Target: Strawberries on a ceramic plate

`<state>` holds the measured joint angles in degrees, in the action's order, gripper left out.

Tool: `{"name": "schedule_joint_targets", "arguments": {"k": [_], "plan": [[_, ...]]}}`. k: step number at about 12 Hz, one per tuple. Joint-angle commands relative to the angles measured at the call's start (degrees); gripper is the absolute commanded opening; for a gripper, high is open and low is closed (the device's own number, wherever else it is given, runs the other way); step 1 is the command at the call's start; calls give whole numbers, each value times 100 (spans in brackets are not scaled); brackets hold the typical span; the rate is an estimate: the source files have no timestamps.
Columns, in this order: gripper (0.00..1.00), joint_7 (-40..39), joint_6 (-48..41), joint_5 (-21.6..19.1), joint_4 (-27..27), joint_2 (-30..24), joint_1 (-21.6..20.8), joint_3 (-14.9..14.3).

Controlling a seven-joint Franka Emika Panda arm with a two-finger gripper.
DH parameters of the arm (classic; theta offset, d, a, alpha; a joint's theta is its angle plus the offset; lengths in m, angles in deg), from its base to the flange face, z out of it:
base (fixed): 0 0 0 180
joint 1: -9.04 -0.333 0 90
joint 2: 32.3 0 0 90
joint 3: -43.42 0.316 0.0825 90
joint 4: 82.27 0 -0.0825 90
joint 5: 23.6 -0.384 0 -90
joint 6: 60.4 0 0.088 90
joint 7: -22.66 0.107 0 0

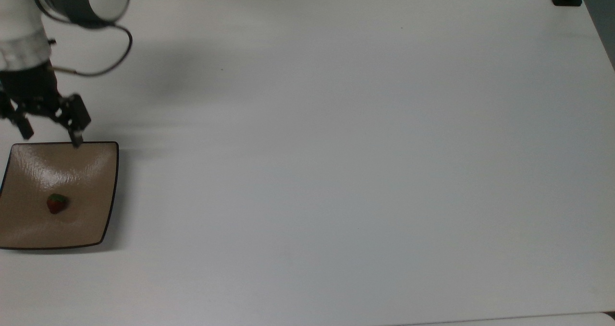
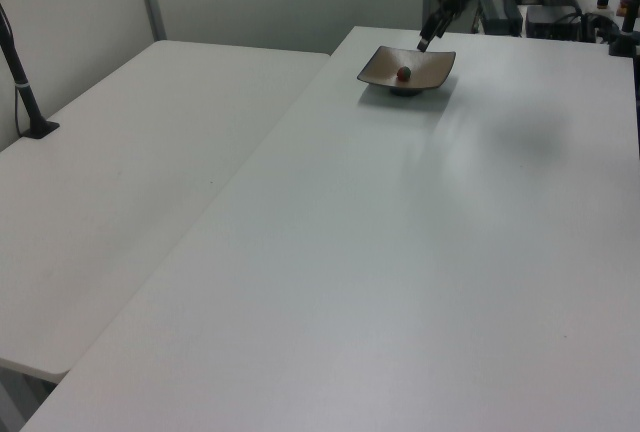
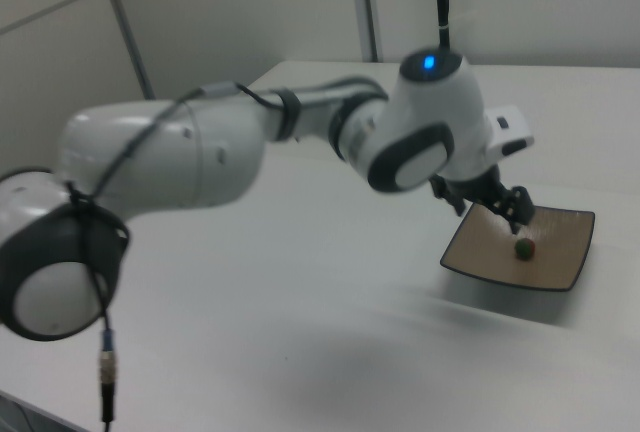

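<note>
Now the strawberry [image 1: 56, 203] lies alone on the ceramic plate [image 1: 91, 191], a little toward the top view's left of the plate's middle, its green cap turned toward the far edge. Nothing touches it. The plate is square, glossy tan-brown with a thin dark rim and upturned corners, and it sits on the white worktop [image 1: 336, 163] at the top view's left edge.

The claw [image 1: 50, 136] is above the plate's far edge in the top view, with its two black fingers [image 1: 76, 136] spread wide and nothing between them — one fingertip appears right over the rim, the other one just beyond it, near the plate's far left corner. It is clearly apart from the strawberry.

From the left view the plate [image 2: 425, 74] is far away near the worktop's back edge, the strawberry [image 2: 403, 73] is a small dark dot in its hollow, and the claw [image 2: 430, 32] hangs above the back rim.

From the right view the white arm [image 3: 300, 147] reaches across the picture and the claw [image 3: 508, 208] is beside the plate's [image 3: 555, 272] upper left corner; the strawberry [image 3: 524, 248] sits just below it, probably not in contact, though this angle is hard to read.
</note>
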<state>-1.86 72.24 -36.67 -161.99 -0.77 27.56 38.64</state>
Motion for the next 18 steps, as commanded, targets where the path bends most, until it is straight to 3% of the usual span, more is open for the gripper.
{"name": "schedule_joint_targets", "arguments": {"k": [1, 6, 7, 11, 13, 16, 18], "plan": [[100, 18, -1990, 296, -211, -1032, 29, -14], [100, 140, -4067, 306, -185, -2105, -102, 65], [100, 533, -4288, 314, -184, -2290, -399, 57], [100, 1511, -4475, 358, -176, -2608, -1507, 57], [100, 1705, -4475, 594, -184, -2704, -2034, 57], [100, 1741, -4405, 736, -351, -2880, -2309, 83], [100, 1732, -4047, 727, -980, -3309, -2335, 92]]}}
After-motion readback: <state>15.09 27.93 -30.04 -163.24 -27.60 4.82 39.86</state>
